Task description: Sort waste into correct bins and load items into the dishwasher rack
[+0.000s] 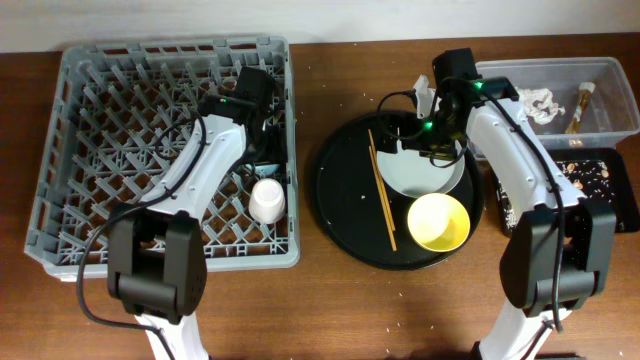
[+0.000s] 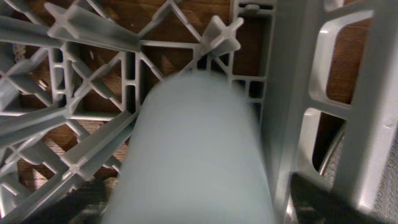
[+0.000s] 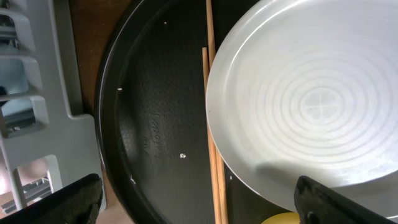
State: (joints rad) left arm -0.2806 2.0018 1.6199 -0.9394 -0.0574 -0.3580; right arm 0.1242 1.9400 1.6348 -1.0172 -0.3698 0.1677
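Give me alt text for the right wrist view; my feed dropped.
A pale grey round plate fills the right of the frame, lying on a large round black tray. Two thin wooden chopsticks run top to bottom along the plate's left edge. The grey dishwasher rack shows at far left, and a sliver of the yellow bowl at the bottom.

Two white-and-black arms

Each arm has white shell links, black joint housings and a black wrist block; the left arm (image 1: 205, 160) trails a thin black cable, and the right arm (image 1: 510, 150) shows small green lights near its wrist.
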